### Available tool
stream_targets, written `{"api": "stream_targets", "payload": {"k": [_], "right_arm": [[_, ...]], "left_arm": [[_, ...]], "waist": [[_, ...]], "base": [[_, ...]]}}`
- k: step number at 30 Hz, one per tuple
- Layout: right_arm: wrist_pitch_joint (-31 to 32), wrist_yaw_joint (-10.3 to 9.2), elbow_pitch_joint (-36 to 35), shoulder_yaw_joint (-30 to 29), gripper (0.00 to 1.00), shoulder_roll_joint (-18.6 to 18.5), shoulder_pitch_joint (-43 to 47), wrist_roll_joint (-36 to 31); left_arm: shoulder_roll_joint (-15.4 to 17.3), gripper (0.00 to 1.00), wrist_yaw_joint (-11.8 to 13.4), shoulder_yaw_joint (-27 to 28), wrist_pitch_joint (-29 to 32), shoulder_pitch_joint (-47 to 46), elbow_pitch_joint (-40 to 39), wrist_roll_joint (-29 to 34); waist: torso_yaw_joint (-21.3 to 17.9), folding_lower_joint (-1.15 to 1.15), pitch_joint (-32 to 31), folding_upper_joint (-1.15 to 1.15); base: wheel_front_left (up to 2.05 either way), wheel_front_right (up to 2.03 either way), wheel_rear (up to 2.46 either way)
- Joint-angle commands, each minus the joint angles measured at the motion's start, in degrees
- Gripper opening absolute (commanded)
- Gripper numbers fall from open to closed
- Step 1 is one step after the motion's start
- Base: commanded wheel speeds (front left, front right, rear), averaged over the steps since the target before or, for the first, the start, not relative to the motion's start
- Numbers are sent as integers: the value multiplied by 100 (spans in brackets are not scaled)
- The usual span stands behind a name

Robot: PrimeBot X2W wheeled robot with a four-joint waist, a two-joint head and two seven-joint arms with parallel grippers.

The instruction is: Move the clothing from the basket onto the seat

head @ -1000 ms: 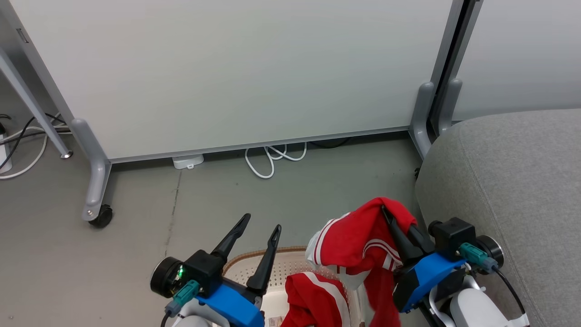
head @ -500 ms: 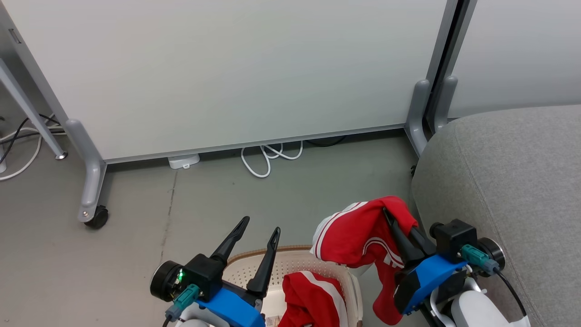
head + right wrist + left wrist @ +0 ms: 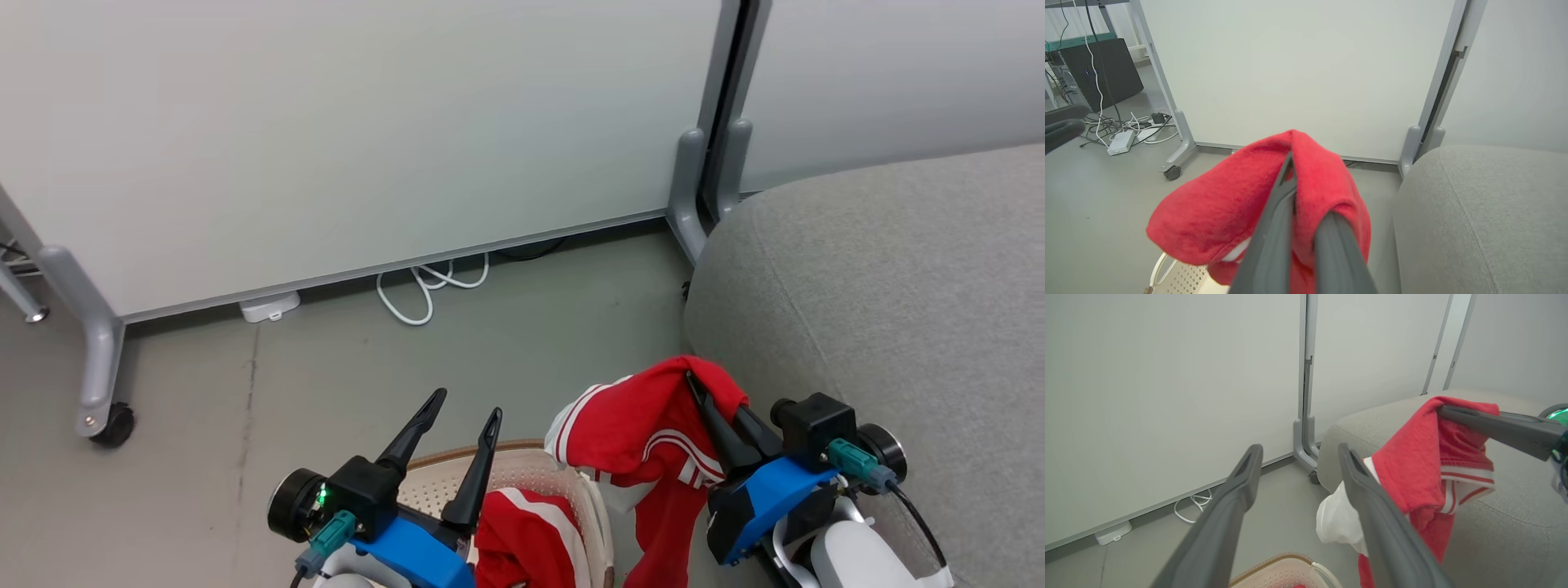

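Clothing first: one red garment hangs clenched in my right gripper just beside the seat; the second garment lies in the basket, my left gripper spread empty. I'd carry well past the seat's edge before releasing
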Motion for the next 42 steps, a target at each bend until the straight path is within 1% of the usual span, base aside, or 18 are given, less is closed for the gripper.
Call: {"api": "stream_targets", "payload": {"k": [1,15,25,32,42], "right_arm": [[-12,1,-39,1,0,-32,-45,-31],[34,2,-134,13,0,-64,-7,-22],[4,2,-158,29,0,-44,18,11],[1,2,-160,22,0,-32,31,19],[27,2,-163,-22,0,-9,-47,-11]], "left_arm": [[7,100,-42,30,-16,-8,-21,15],[-22,100,-42,-11,-16,-2,-22,2],[-14,100,-27,9,-16,49,-20,1],[-14,100,-27,30,-16,15,-38,41],[-2,100,-27,-9,-16,-59,-12,40]], "waist": [[-172,0,13,0],[-1333,0,53,0],[-1956,0,89,0],[-2145,0,150,0],[-2073,0,200,0]], "base": [[0,0,0],[0,0,0],[0,0,0],[0,0,0],[0,0,0]]}}
